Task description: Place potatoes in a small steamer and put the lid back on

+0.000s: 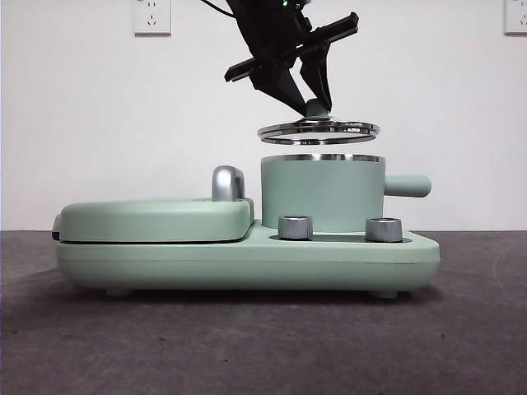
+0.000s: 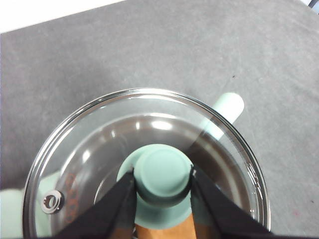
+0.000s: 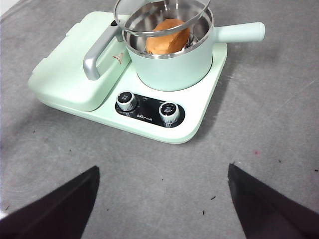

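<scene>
The glass lid (image 1: 318, 131) hangs level a short way above the small steamer (image 1: 321, 193), clear of its steel rim. My left gripper (image 1: 315, 105) comes down from above and is shut on the lid's green knob (image 2: 163, 172). The potato (image 3: 167, 36) lies inside the steamer (image 3: 174, 67), under the raised lid (image 3: 164, 15). Through the glass (image 2: 149, 124) a strip of the orange potato (image 2: 164, 231) shows between the left jaws. My right gripper (image 3: 162, 209) stays back over the table in front of the appliance, open and holding nothing.
The steamer stands on a mint-green cooker base (image 1: 247, 259) with two silver dials (image 1: 296, 227) (image 1: 384, 229). Beside it lies a flat green griddle cover (image 1: 156, 220) with a chrome handle (image 1: 228, 183). The steamer's side handle (image 1: 408, 185) sticks out to the right.
</scene>
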Robot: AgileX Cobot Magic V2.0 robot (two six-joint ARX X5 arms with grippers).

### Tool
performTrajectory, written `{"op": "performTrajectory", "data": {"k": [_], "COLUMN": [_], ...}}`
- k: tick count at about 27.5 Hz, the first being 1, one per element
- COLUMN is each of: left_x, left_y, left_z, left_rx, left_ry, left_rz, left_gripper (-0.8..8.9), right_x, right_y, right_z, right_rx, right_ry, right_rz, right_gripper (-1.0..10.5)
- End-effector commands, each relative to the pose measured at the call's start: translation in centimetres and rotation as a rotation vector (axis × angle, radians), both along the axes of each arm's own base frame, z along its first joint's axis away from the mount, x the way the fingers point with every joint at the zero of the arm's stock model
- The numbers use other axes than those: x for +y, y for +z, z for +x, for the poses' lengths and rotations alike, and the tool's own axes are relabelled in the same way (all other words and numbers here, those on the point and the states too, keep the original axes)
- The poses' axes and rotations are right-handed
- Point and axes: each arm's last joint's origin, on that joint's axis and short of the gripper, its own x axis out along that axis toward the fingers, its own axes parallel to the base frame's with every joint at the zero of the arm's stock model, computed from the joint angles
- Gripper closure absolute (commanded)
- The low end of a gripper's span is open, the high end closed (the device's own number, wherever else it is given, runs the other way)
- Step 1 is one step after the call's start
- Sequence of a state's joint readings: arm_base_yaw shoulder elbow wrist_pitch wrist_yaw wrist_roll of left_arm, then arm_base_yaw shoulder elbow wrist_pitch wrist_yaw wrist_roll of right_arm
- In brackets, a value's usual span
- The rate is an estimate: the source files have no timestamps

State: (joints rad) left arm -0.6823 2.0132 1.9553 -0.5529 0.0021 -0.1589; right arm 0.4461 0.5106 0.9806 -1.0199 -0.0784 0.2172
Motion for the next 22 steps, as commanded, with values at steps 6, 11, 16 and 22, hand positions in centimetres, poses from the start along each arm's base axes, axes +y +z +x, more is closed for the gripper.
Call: {"op": "performTrajectory", "data": {"k": [6, 11, 16, 22], "left_x": [-1.3, -1.6, -1.8, -1.9], "left_y": [-1.1, -1.1, -1.4, -1.9], "left_z": [0.6, 0.4, 0.3, 0.4], "left_rx": [0.018, 0.016, 0.029, 0.048], "left_ry": [0.008, -0.001, -0.008, -0.007], "left_rz": [-0.026, -0.028, -0.019, -0.003], "left_gripper": [7.97, 7.97, 7.97, 7.97], "right_x": [0.0, 0.0, 0.0, 0.0], "right_y": [0.3, 0.3, 0.3, 0.3], "right_z": [0.0, 0.0, 0.0, 0.0], "right_rx": [-0.008, -0.009, -0.008, -0.008], "right_ry": [0.000, 0.000, 0.000, 0.000], "right_rz": [0.014, 0.014, 0.014, 0.014], "right_gripper": [5.4, 5.4, 5.4, 5.4]}}
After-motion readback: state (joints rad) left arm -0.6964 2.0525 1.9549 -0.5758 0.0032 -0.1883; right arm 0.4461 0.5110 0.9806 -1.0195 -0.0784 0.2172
